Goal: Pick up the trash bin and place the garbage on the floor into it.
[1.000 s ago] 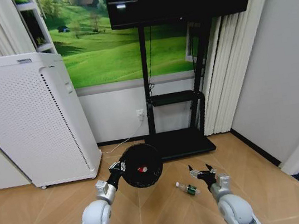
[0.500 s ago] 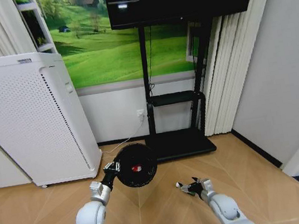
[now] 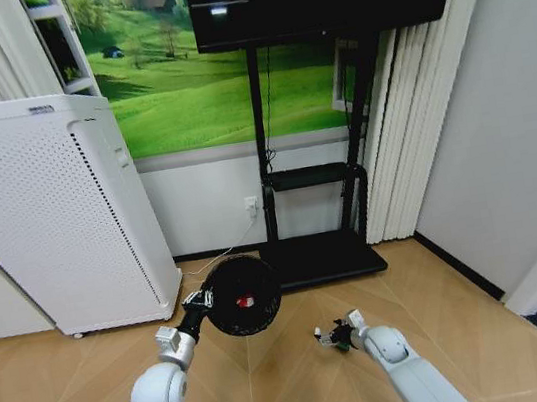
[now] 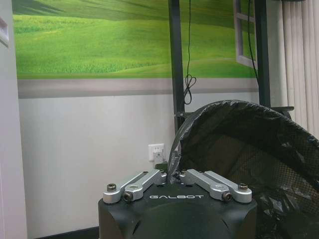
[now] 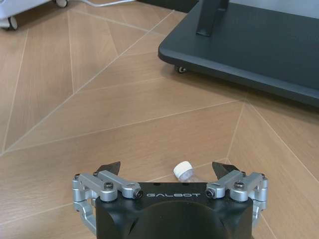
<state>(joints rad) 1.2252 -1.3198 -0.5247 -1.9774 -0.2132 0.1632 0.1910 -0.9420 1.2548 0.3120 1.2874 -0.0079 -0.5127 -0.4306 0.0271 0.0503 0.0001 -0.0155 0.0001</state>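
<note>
My left gripper point(image 3: 197, 302) is shut on the rim of the black mesh trash bin point(image 3: 244, 296), held off the floor point(image 3: 275, 382) with its mouth tilted toward me. A red piece of garbage point(image 3: 246, 301) lies inside it. In the left wrist view the fingers point(image 4: 149, 179) pinch the bin's lined rim point(image 4: 234, 144). My right gripper point(image 3: 337, 335) is low over the floor, open, straddling the small clear bottle point(image 3: 327, 335). In the right wrist view the bottle's white cap point(image 5: 183, 170) lies between the spread fingertips of the right gripper point(image 5: 166, 168).
A tall white perforated appliance point(image 3: 48, 214) stands at the left. The black TV stand's wheeled base point(image 3: 322, 257) sits just behind the bottle, close to my right gripper point(image 5: 249, 55). White curtains point(image 3: 400, 131) hang at the right.
My right gripper has dropped and shifted left, from beside the bottle to straddling it near the floor. The left arm moved the bin slightly left and away.
</note>
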